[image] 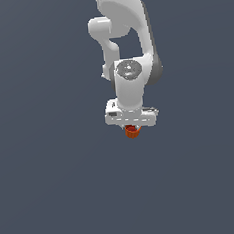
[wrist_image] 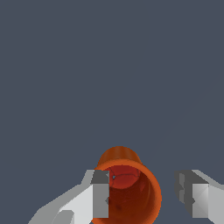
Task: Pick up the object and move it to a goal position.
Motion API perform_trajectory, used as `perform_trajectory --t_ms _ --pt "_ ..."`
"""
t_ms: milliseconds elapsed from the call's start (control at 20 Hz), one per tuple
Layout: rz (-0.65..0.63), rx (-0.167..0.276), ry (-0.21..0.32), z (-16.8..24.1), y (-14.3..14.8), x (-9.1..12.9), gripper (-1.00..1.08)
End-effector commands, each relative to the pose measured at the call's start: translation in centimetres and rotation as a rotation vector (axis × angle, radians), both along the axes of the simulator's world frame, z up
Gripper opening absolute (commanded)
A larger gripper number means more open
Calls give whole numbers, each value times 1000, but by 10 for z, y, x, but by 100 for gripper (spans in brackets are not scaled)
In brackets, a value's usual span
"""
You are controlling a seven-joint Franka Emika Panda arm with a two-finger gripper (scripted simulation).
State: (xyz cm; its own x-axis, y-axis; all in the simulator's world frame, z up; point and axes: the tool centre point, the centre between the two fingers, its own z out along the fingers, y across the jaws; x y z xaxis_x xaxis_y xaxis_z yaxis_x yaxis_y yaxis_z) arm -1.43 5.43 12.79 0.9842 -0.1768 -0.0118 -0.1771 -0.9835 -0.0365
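One orange-red cup [wrist_image: 127,192] sits between the open gripper's [wrist_image: 146,197] fingers, one finger touching its rim.

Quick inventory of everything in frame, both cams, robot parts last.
cup: 1, orange-red, tapered with round rim, open end facing the wrist camera; directly under the gripper in the exterior view, between the fingers.
ground: 1, plain dark grey-blue surface, fills the background of both views; no goal marker visible.
arm: 1, white Panda with grey joint cap, reaches down from the top of the exterior view.
gripper: 1, white body; jaws apart, one finger overlapping the cup's rim, the other finger clear of it with a gap. Not closed on the cup.
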Motion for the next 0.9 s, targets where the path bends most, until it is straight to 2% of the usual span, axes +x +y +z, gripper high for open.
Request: perform_trajectory --t_ms 0,400,850 --pt "-40 13 11 -8 16 -7 28" --pt "-118 34 35 -24 47 -23 28" --pt "-127 36 39 -30 51 -26 28"
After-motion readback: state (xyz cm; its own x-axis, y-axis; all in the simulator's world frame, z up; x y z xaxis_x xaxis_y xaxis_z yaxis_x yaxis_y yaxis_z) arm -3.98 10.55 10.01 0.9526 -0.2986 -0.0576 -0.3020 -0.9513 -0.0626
